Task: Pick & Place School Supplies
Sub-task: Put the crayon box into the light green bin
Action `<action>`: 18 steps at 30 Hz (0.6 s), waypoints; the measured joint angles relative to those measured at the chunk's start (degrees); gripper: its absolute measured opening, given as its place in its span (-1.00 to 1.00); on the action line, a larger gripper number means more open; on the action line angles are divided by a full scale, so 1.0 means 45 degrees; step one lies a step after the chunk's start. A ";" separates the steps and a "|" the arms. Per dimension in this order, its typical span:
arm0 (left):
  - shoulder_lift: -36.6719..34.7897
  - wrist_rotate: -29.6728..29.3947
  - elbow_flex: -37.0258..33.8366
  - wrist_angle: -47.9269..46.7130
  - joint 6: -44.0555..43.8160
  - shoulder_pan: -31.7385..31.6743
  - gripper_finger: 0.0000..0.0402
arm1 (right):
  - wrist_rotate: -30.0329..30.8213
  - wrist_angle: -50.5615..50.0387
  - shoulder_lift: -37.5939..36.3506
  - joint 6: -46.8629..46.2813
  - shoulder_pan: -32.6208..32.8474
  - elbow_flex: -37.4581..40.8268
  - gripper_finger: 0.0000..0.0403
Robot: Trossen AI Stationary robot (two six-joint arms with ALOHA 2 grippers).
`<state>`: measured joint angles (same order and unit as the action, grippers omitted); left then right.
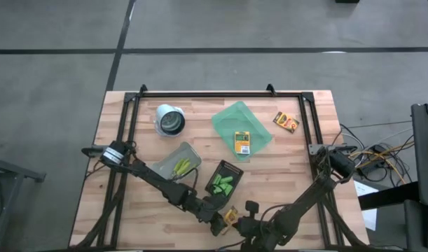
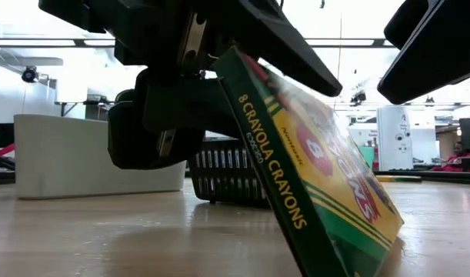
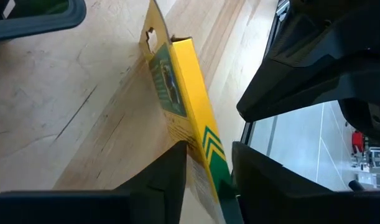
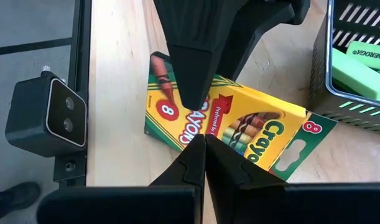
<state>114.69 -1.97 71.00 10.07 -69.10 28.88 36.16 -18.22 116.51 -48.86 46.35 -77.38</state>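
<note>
Left wrist view shows my left fingers astride the crayon box, closing but not yet clamped. It stands tilted on edge at the high view's bottom centre, on the counter. I should squeeze squarely, then lift straight. My right fingers are clenched, empty.

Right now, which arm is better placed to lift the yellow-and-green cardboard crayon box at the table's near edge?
Left. The left gripper already has its fingers on either side of the tilted yellow-and-green cardboard crayon box; the right gripper is shut beside it.
</note>
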 joint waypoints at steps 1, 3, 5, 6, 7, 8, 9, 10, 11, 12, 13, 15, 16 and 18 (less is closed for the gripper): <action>0.0000 -0.0013 0.0000 0.0000 -0.0004 0.0000 -0.37 | 0.0000 0.0001 0.0000 0.0000 0.0000 0.0000 -0.96; 0.0000 -0.0086 0.0000 0.0000 -0.0010 0.0000 -0.43 | 0.0000 -0.0004 0.0000 0.0000 0.0000 0.0000 -0.96; 0.0000 -0.0120 0.0000 0.0000 -0.0017 -0.0002 -0.47 | 0.0000 -0.0004 0.0000 0.0000 0.0000 0.0000 -0.96; 0.0000 -0.0122 0.0000 0.0000 -0.0048 -0.0005 -0.48 | 0.0000 -0.0004 0.0000 0.0000 0.0000 0.0000 -0.96; 0.0000 -0.0122 0.0000 0.0000 -0.0099 -0.0005 -0.49 | 0.0000 -0.0004 0.0000 0.0000 0.0000 0.0000 -0.96; 0.0000 -0.0124 0.0000 -0.0008 -0.0146 -0.0010 -0.50 | 0.0000 -0.0004 0.0000 0.0000 0.0000 0.0000 -0.96; 0.0000 -0.0127 0.0000 -0.0047 -0.0185 -0.0010 -0.50 | 0.0000 0.0000 0.0000 0.0000 0.0000 0.0000 -0.96; 0.0000 -0.0128 0.0000 -0.0144 -0.0240 -0.0010 -0.50 | 0.0000 -0.0004 0.0000 0.0000 0.0000 0.0000 -0.96; 0.0000 -0.0132 0.0005 -0.0254 -0.0302 -0.0010 -0.50 | 0.0000 0.0001 0.0000 0.0000 0.0000 0.0000 -0.96; 0.0000 -0.0132 0.0000 -0.0309 -0.0346 -0.0010 -0.50 | 0.0000 0.0001 0.0000 0.0000 0.0000 0.0000 -0.96; 0.0000 -0.0132 0.0000 -0.0379 -0.0412 -0.0010 -0.50 | -0.0004 -0.0004 0.0000 0.0000 0.0000 0.0000 -0.96; 0.0000 -0.0145 0.0000 -0.0466 -0.0527 -0.0010 -0.51 | -0.0005 -0.0001 0.0000 0.0000 0.0000 0.0000 -0.96; 0.0000 -0.0154 0.0000 -0.0466 -0.0549 -0.0010 -0.52 | -0.0005 0.0001 0.0000 0.0000 0.0000 0.0000 -0.96; 0.0000 -0.0173 0.0000 -0.0466 -0.0563 -0.0010 -0.54 | -0.0005 0.0001 0.0000 0.0000 0.0000 0.0000 -0.96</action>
<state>114.69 -2.75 71.00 7.97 -71.64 28.84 36.14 -18.22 116.51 -48.86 46.35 -77.38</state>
